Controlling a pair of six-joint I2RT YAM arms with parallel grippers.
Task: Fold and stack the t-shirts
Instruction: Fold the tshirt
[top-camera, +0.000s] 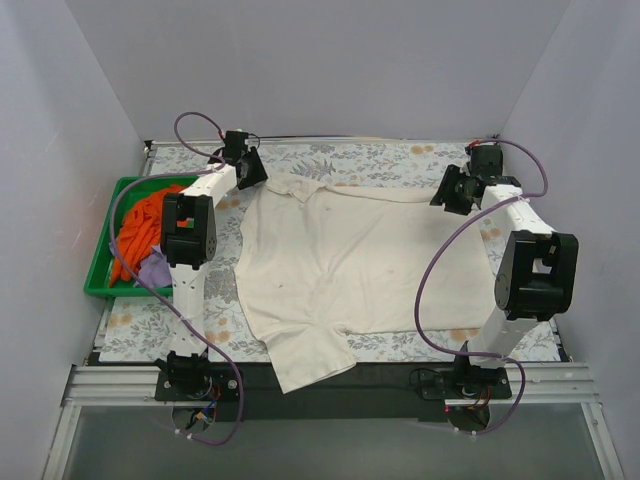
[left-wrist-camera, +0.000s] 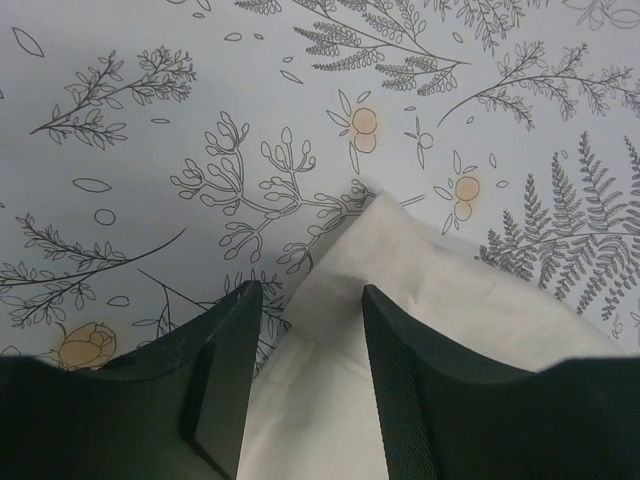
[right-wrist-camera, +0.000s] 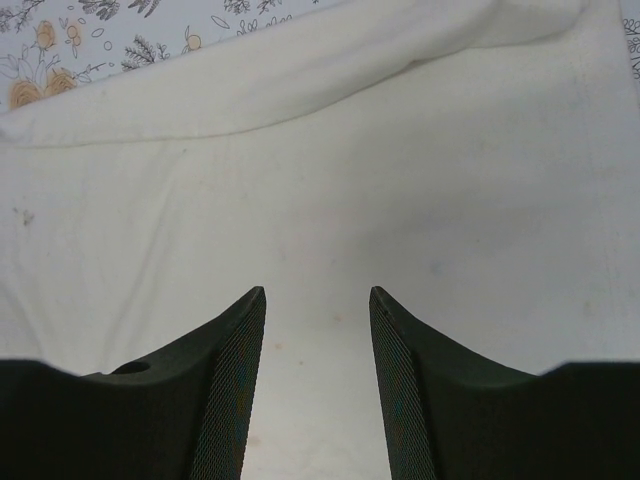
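Across floral table (top-camera: 400, 160), cream t-shirt (top-camera: 350, 260) spread flat, one part overhanging near edge. Green tray (top-camera: 100, 268) at left: orange t-shirt (top-camera: 140, 225), lavender t-shirt (top-camera: 155, 270). Left gripper (left-wrist-camera: 311, 288) jaws apart, straddling a shirt corner; right gripper (right-wrist-camera: 318, 290) jaws apart over the cloth.

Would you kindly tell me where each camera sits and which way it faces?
Top external: above and behind the arm bases, looking down on the table; both arms, the cream t-shirt and green tray show.
Left wrist: on the left arm, facing down past the left gripper at the shirt's corner on floral cloth.
Right wrist: on the right arm, facing down past the right gripper at shirt fabric.
Shared: all views show the cream t-shirt.
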